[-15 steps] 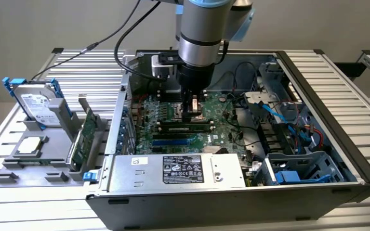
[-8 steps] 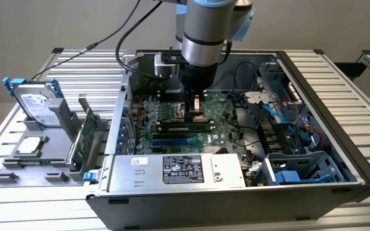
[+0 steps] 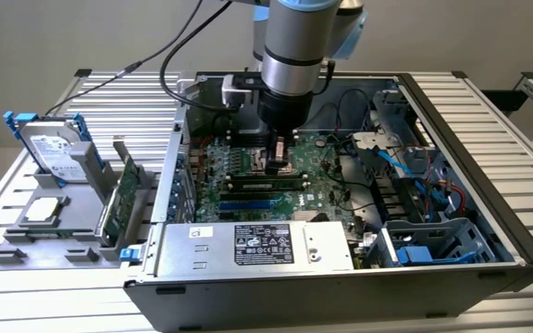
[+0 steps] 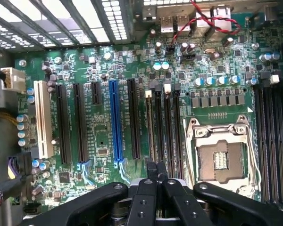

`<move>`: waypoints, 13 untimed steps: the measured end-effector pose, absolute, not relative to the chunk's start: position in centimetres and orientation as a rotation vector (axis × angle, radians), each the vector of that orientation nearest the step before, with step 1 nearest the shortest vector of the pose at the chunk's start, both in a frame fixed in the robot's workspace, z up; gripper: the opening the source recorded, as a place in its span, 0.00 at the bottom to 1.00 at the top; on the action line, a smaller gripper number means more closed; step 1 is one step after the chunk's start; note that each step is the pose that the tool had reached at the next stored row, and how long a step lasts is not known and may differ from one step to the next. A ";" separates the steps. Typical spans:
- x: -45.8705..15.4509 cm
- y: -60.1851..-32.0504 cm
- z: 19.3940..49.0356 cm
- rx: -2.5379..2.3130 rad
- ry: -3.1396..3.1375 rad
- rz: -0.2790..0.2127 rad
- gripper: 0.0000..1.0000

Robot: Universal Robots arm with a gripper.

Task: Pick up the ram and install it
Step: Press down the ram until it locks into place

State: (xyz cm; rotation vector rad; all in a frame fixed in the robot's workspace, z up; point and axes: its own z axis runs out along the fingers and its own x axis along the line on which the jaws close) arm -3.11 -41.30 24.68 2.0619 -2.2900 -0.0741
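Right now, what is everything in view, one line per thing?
computer case: one, dark, open on slatted table
motherboard: one, green, inside case
blue slot: one, blue, among black slots
processor socket: one, silver, beside memory slots
power supply: one, silver, case's near end
hard drive: one, silver, blue rails, grey holder, exterior view's left
expansion card: one, green, upright in holder
arm: one, grey, above motherboard
claw: one, black, over memory slots

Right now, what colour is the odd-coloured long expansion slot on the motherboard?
Blue; the long blue plastic slot shows best in the wrist view.
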 end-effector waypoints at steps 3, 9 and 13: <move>-3.1 -41.3 24.7 2.009 -2.338 -0.076 0.11; -3.1 -41.3 24.7 1.905 -2.425 -0.079 0.11; -3.1 -41.3 24.7 1.844 -2.470 -0.075 0.11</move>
